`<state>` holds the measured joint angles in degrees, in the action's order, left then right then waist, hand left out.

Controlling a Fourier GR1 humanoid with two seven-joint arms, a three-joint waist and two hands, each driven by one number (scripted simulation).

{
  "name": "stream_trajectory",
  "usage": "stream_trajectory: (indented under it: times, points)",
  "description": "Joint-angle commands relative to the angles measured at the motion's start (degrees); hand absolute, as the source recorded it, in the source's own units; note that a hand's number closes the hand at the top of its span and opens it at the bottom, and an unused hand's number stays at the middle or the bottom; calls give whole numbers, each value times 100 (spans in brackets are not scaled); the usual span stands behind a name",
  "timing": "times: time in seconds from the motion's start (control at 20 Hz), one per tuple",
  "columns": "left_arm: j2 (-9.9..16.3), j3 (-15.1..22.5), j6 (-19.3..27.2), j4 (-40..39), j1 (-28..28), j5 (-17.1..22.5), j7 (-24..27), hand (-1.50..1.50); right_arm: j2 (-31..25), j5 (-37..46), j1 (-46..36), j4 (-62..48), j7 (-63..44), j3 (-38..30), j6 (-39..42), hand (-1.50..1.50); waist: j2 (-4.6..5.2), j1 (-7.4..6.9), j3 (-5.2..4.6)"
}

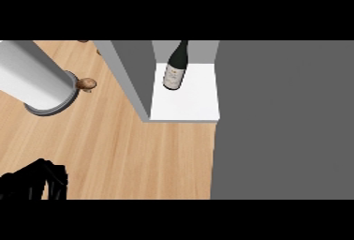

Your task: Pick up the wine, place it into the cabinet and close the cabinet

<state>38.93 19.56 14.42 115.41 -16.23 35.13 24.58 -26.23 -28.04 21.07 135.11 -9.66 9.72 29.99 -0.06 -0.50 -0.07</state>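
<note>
The wine bottle (174, 70), dark glass with a pale label, stands on the white floor (190, 103) inside the cabinet, close to its back left corner, and no hand touches it. The cabinet's grey side wall (128, 75) rises to the left of the bottle. A broad grey panel (283, 122), apparently the cabinet's door, fills the view's right side and borders the opening. My left hand (33, 182) shows at the lower left edge with its black fingers relaxed and pointing up, holding nothing. My right hand is hidden from view.
A large white cylinder (31, 75) with a grey ring at its base (52, 105) sits on the wooden counter (138, 154) at the upper left. A small brown knob (86, 84) lies beside it.
</note>
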Motion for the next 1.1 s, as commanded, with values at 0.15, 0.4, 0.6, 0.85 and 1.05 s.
stream_trajectory:
  times: [0.15, 0.4, 0.6, 0.85, 1.05]
  points:
    - [263, -566, -701, -17, -445, 257, 184, 150, 279, -260, -625, 679, -885, 1131, -448, 150, -6, -47, -1]
    - [241, -688, -1009, -110, -658, 238, 233, 150, 1031, 57, -2084, 230, -1399, 1660, -1207, 150, 2, -78, -3]
    - [99, -832, -1163, -312, -713, 144, 346, 150, 1679, 332, -2926, 132, -2083, 2239, -1945, 150, -4, -48, -4]
    - [-14, -996, -1405, -290, -777, 206, 266, 150, 2583, 667, -4362, -773, -2595, 2412, -2618, 150, -4, -52, -2]
    - [-6, -1262, -1288, 278, -902, 278, -143, 150, 2607, 491, -5037, -1098, -2621, 2442, -3290, 150, -10, -39, 5]
